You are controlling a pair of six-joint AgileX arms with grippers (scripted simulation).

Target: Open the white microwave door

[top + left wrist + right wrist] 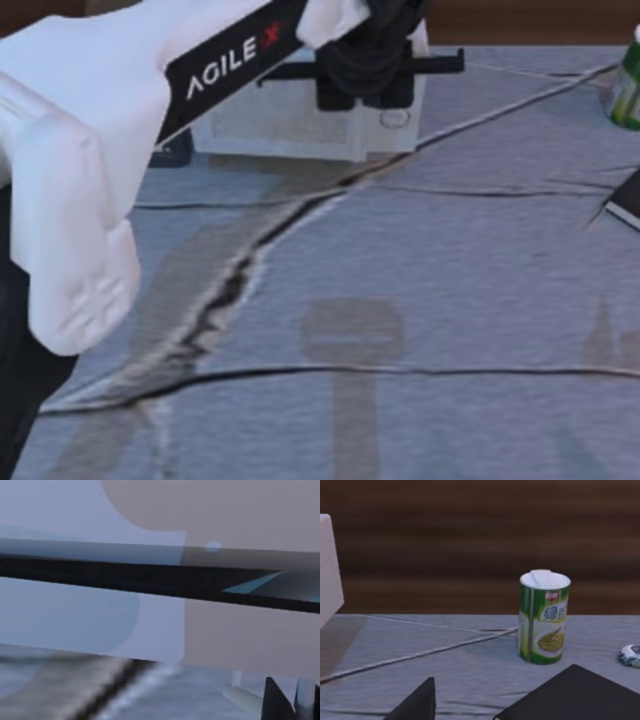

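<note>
The white microwave (385, 140) stands at the table's far edge, left of centre. Its door (270, 125), with a grey mesh window, stands slightly ajar, next to a round knob (395, 118). My left arm reaches across from the left, and my left gripper (366, 95) sits at the door's right edge, over the microwave's top front. In the left wrist view the microwave (240, 515) fills the picture, and a pale handle bar (305, 700) stands between the dark fingertips (275, 702). My right gripper (485, 705) is parked open at the right, holding nothing.
A green can (628, 85) (544, 617) stands at the far right of the table. A small toy car (630, 655) lies to the right of it. A dark object (172, 150) sits at the microwave's left side. The table (450, 300) wears a grey cloth with dark cracks.
</note>
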